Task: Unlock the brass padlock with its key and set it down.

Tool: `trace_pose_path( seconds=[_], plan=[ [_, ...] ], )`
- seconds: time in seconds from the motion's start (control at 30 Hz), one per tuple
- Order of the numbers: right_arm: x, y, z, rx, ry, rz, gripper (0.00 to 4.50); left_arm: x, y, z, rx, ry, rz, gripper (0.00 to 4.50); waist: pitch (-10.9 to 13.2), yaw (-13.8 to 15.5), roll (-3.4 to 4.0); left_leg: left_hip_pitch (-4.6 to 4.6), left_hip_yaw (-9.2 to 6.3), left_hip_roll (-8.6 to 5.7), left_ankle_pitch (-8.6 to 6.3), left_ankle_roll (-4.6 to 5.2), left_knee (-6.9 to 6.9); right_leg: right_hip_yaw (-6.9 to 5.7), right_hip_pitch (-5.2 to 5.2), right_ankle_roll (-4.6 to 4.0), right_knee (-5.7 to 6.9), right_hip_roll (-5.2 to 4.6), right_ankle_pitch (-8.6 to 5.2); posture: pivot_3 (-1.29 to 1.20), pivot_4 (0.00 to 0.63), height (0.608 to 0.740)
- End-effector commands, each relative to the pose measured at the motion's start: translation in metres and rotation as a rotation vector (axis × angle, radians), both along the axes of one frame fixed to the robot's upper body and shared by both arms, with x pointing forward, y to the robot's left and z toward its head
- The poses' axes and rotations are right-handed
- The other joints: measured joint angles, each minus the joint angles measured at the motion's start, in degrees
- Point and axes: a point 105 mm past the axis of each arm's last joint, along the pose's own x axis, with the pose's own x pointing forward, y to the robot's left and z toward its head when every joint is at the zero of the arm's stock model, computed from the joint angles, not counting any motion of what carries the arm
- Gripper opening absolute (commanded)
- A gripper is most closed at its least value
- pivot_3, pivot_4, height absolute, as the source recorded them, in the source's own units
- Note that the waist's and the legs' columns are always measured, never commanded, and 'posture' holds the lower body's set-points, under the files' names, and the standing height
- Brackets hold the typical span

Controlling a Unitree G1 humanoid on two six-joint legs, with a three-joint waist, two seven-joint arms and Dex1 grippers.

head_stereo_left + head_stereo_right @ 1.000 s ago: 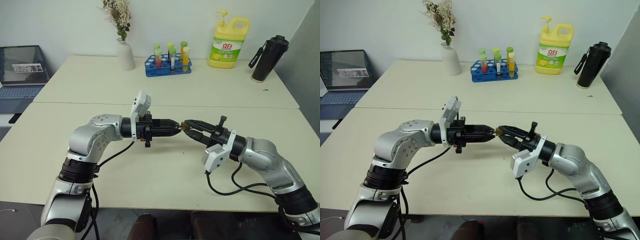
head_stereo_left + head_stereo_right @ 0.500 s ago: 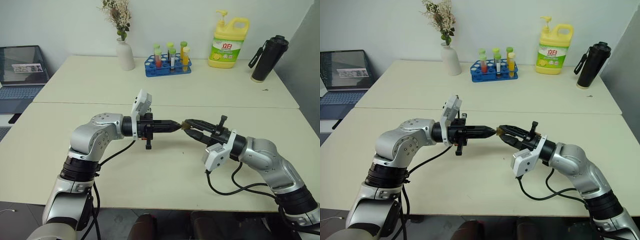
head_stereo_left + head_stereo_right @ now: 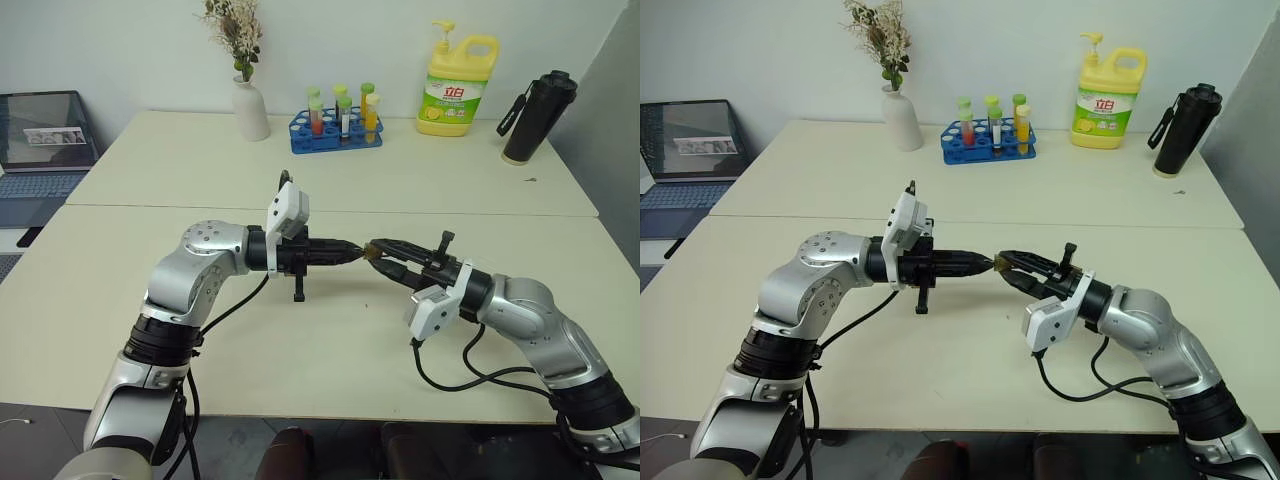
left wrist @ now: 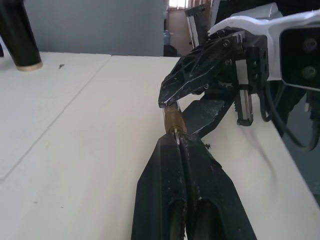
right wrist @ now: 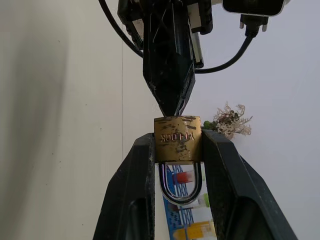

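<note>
A: Start at the brass padlock (image 5: 177, 138). Your right pincer (image 5: 177, 150) is clenched on its body from both sides and carries it in the air above the bench (image 3: 300, 340), between the two arms. The shackle (image 5: 180, 184) points back toward that wrist, with the far face of the body left bare.

B: Why hold it that way?

A: My guess: the bare face is where the key goes in. Your left pincer (image 4: 177, 142) is fully closed, tip touching that face. No key can be made out between its fingers. I judge it is pinched there with the blade hidden inside the lock.

B: Shackle released yet?

A: It looks seated in the right wrist view, both legs running into the body. I'd say the turn isn't finished.

B: What does each camera give you?

A: The right wrist view alone shows the stamped lettering, the shackle and the left tip meeting the lock's far face. The left wrist view shows the lock end-on as a small brass stub under the right fingertips (image 4: 167, 97). The head views add the surroundings: tube rack (image 3: 337, 130), yellow soap bottle (image 3: 457, 88), vase (image 3: 250, 110), black flask (image 3: 538, 115) and laptop (image 3: 42, 140), all well away.
</note>
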Motion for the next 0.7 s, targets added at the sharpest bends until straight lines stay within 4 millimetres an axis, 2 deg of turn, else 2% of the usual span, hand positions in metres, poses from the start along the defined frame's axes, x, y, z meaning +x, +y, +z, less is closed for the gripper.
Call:
trace_pose_path(
  seconds=[0.03, 0.17, 0.4, 0.7],
  plan=[
    [-0.0077, 0.0033, 0.0187, 0.052, -0.047, 0.032, 0.94, -0.0056, -0.0030, 0.0001, 0.040, -0.106, -0.046, 0.00, 0.0, 0.0, 0.00, 0.00, 0.00, 0.00, 0.00, 0.01, 0.00, 0.00, 0.00, 0.00, 0.00, 0.00, 0.00, 0.00, 0.150, 0.740],
    [-0.0074, 0.0038, 0.0197, 0.073, -0.028, 0.034, 0.94, -0.0055, -0.0049, 0.0026, 0.058, -0.284, -0.056, 0.00, 0.0, 0.0, 0.00, 0.00, 0.00, 0.00, -0.02, 0.03, 0.00, 0.00, 0.00, 0.00, 0.00, 0.00, 0.00, 0.00, 0.150, 0.740],
    [-0.0072, 0.0046, 0.0198, 0.073, -0.023, 0.039, 0.94, -0.0014, -0.0018, -0.0043, 0.092, -0.394, -0.069, 0.00, 0.0, 0.0, 0.00, 0.00, 0.01, 0.00, -0.10, 0.19, 0.00, -0.01, 0.00, 0.00, 0.00, 0.00, 0.00, 0.00, 0.150, 0.740],
    [-0.0068, 0.0049, 0.0205, 0.074, -0.026, 0.037, 0.94, 0.0012, -0.0046, -0.0014, 0.047, -0.337, -0.040, 0.00, 0.0, 0.0, 0.00, 0.00, 0.00, -0.01, -0.12, 0.23, 0.00, -0.01, 0.00, 0.00, 0.01, 0.00, 0.00, 0.00, 0.150, 0.740]
  ],
)
